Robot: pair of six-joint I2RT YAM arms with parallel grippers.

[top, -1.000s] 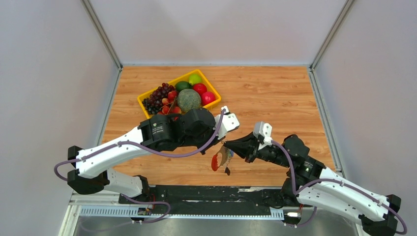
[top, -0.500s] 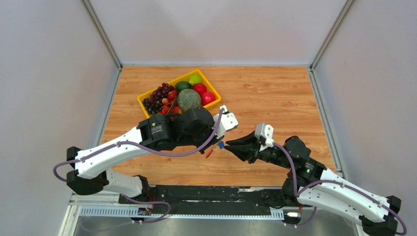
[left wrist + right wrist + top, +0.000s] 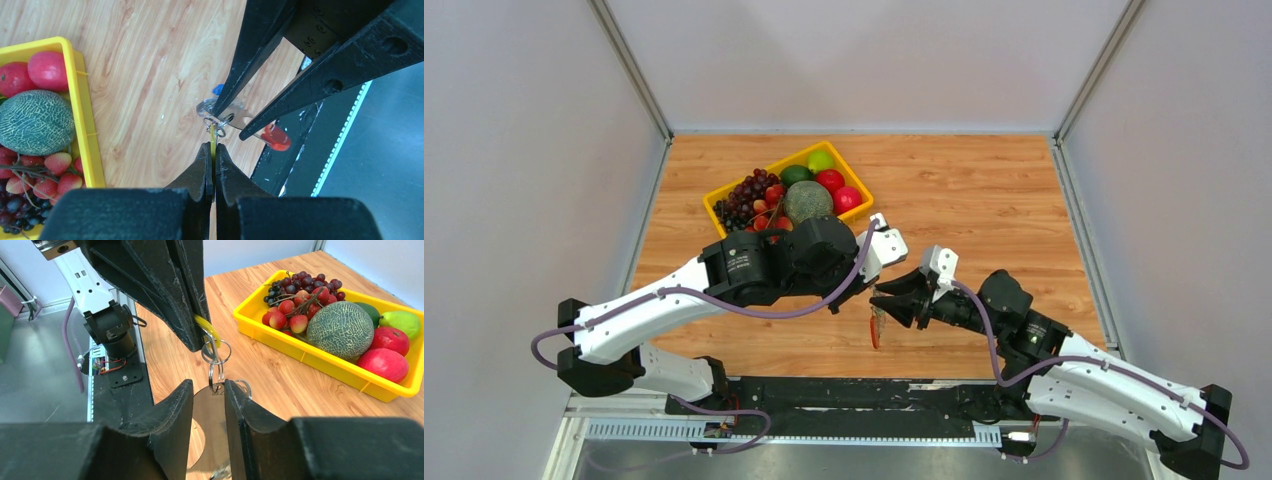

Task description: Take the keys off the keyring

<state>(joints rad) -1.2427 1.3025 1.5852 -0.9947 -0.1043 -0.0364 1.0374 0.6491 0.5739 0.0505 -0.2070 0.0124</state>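
My left gripper [image 3: 867,291] is shut on the yellow key [image 3: 212,136], its thin head pinched between the jaws [image 3: 211,146]. The keyring [image 3: 216,354] hangs from that key as linked silver rings, with a flat shiny metal plate [image 3: 210,425] and the red oval tag [image 3: 275,138] below. A blue key [image 3: 218,89] shows behind the bunch. My right gripper [image 3: 209,390] is open, with its fingers [image 3: 175,410] on either side of the plate, just under the rings. From above, the tag [image 3: 875,333] dangles between the two grippers.
A yellow fruit tray [image 3: 721,193] with grapes, strawberries, a melon [image 3: 808,203], apples and a lime stands behind the left arm. The table's near edge and a black rail [image 3: 844,390] lie just below the bunch. Grey walls enclose the table.
My right gripper has moved left, and its open jaws now stand around the bunch. The bunch swung up near the left gripper, then hangs down again. The left gripper stays shut.
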